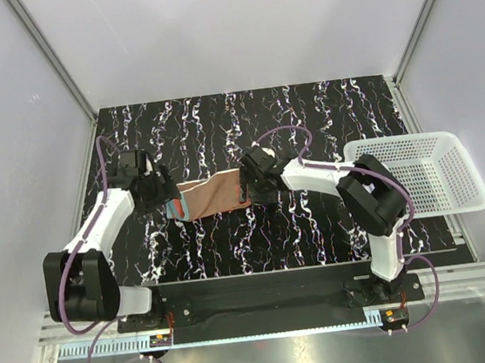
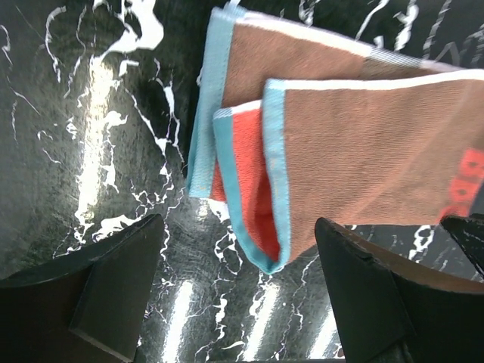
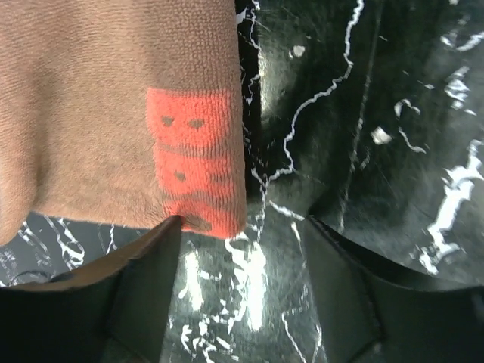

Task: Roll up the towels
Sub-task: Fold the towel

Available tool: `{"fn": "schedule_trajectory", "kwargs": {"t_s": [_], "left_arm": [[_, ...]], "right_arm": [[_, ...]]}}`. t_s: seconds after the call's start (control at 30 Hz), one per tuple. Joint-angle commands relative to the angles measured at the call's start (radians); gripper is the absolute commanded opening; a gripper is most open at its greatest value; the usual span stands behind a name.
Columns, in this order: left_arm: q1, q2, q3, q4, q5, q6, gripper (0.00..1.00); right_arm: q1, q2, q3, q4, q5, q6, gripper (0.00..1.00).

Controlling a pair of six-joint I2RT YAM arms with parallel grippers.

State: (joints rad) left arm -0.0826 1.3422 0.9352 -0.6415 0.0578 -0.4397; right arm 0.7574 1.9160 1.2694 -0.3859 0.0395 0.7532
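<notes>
**Towel (image 1: 213, 195) flat on the table (image 1: 305, 113), bracketed at both ends, nothing gripped**

I have one arm at each short end of the cloth. That suits a roll, I judge: one end has to be lifted and turned over while the other is kept from sliding on the slick black marbled surface.

The towel lies brown side up, with its long axis running across the table from one arm to the other. At my left end it is doubled over. A pale blue hem runs round the fold and the orange face shows inside it, so there are a few layers to pick up there.

My left gripper (image 2: 238, 295) hangs low over that end with its jaws spread wide. The folded corner pokes into the gap between the two fingers but touches neither, so I am holding nothing.

My right gripper (image 3: 242, 283) is at the opposite end, also unclenched. The corner with the orange printed patch lies right against the inner edge of one finger (image 3: 144, 295). The other finger stands over bare table, apart from the cloth. I cannot tell whether the near finger presses on the fabric or only meets its edge.

The white perforated basket (image 1: 417, 175) sits well off to my right, its left edge partly under my right arm. This is the only towel I can see in any view.
</notes>
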Motion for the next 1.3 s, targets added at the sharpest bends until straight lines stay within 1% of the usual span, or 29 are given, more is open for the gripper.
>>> {"fn": "schedule_trajectory", "kwargs": {"t_s": [0.0, 0.03, 0.1, 0.13, 0.2, 0.23, 0.27, 0.37, 0.4, 0.43, 0.53, 0.57, 0.67, 0.87, 1.0, 1.1, 1.27], "left_arm": [[-0.002, 0.023, 0.030, -0.006, 0.014, 0.018, 0.86], [-0.002, 0.031, 0.031, -0.010, 0.007, 0.016, 0.86], [-0.002, 0.055, 0.036, -0.026, -0.006, 0.013, 0.85], [-0.002, 0.066, 0.039, -0.029, -0.007, 0.012, 0.85], [-0.002, 0.090, 0.047, -0.037, 0.000, 0.013, 0.84], [-0.002, 0.097, 0.050, -0.035, 0.014, 0.013, 0.81], [-0.002, 0.098, 0.050, -0.030, 0.019, 0.013, 0.79], [-0.002, 0.092, 0.045, -0.004, 0.034, 0.010, 0.76], [-0.002, 0.095, 0.044, -0.001, 0.039, 0.010, 0.75], [-0.002, 0.100, 0.048, 0.005, 0.048, 0.007, 0.73], [-0.002, 0.135, 0.057, 0.012, 0.080, 0.004, 0.69], [-0.002, 0.144, 0.062, 0.019, 0.088, 0.002, 0.64], [-0.002, 0.179, 0.073, 0.017, 0.093, -0.001, 0.60], [-0.002, 0.216, 0.086, 0.020, 0.071, -0.007, 0.58], [-0.002, 0.244, 0.096, 0.023, 0.089, -0.010, 0.51], [-0.002, 0.255, 0.093, 0.032, 0.125, -0.011, 0.49], [-0.013, 0.244, 0.088, 0.043, 0.131, -0.011, 0.47]], "right_arm": [[0.007, 0.032, 0.027, 0.076, -0.036, 0.017, 0.69], [0.007, 0.037, 0.025, 0.081, -0.036, 0.018, 0.63], [0.007, 0.041, 0.018, 0.088, -0.036, 0.018, 0.56], [0.007, 0.041, 0.013, 0.091, -0.036, 0.020, 0.46], [0.007, 0.043, 0.001, 0.099, -0.038, 0.020, 0.35], [0.007, 0.043, -0.004, 0.101, -0.038, 0.020, 0.22], [0.007, 0.043, -0.008, 0.099, -0.036, 0.020, 0.17], [0.007, 0.032, -0.036, 0.105, -0.036, 0.023, 0.01], [0.007, 0.028, -0.056, 0.110, -0.061, 0.026, 0.00], [0.007, 0.017, -0.064, 0.113, -0.064, 0.028, 0.00], [0.008, 0.003, -0.097, 0.120, -0.070, 0.031, 0.00], [0.008, -0.006, -0.105, 0.122, -0.073, 0.032, 0.00], [0.011, -0.031, -0.148, 0.124, -0.078, 0.038, 0.00], [0.013, -0.094, -0.208, 0.122, -0.075, 0.047, 0.00], [0.031, -0.129, -0.232, 0.122, -0.076, 0.054, 0.00], [0.048, -0.135, -0.246, 0.122, -0.072, 0.061, 0.00], [0.076, -0.114, -0.234, 0.117, -0.072, 0.067, 0.00]]}}
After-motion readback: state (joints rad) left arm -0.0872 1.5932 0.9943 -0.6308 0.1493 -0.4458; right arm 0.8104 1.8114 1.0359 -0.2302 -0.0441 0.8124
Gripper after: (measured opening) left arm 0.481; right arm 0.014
